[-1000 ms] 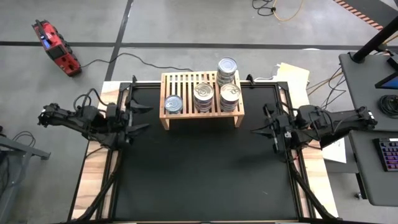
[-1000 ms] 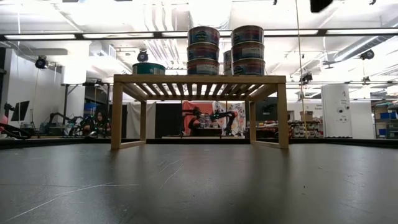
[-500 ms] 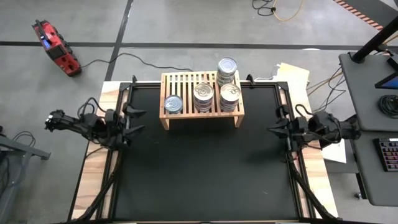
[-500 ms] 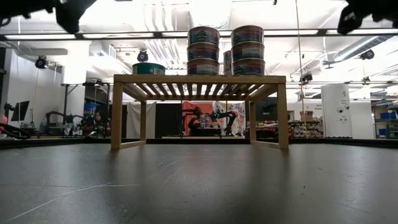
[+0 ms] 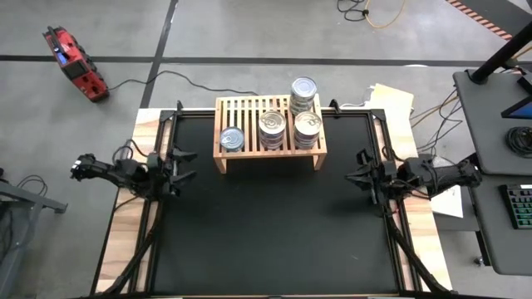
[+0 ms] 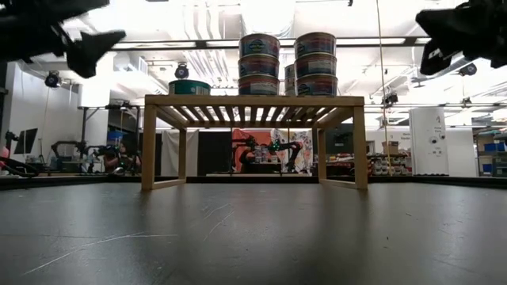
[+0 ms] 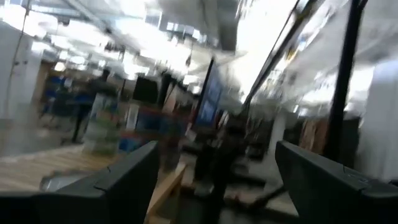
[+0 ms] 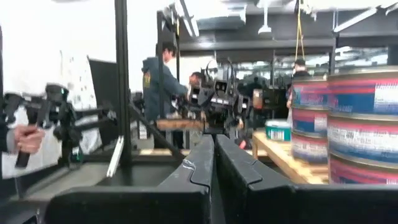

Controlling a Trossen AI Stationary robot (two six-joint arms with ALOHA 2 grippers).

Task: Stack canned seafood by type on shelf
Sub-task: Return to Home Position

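The wooden shelf stands at the far edge of the black mat, about midway across the table. On its slatted top there are four groups of tins.

- **Single teal tin:** The single teal tin sits alone towards the left end, with bare slats around it.
- **Middle stack:** The middle stack is to the right of it. The low view shows three tins banded in blue and pink.
- **Right stack:** The right stack is just beside the middle one and is also three tins high, with the same bands.
- **Far stack:** The far stack stands at the far right corner, behind the right stack. From table height only a sliver of it shows between the two near stacks, so its tins cannot be counted.

Both arms are off the shelf, and neither gripper holds a tin.

- **Left gripper:** The left gripper hangs over the left edge of the mat, well apart from the shelf. Its fingers are spread wide with nothing between them.
- **Right gripper:** The right gripper hangs over the right edge of the mat, nearer than the shelf and to its right. In its wrist view the fingers are pressed together and empty.

In the low view each claw shows in an upper corner, above shelf height.

In the room beyond the table are several people, at least one in a dark top.
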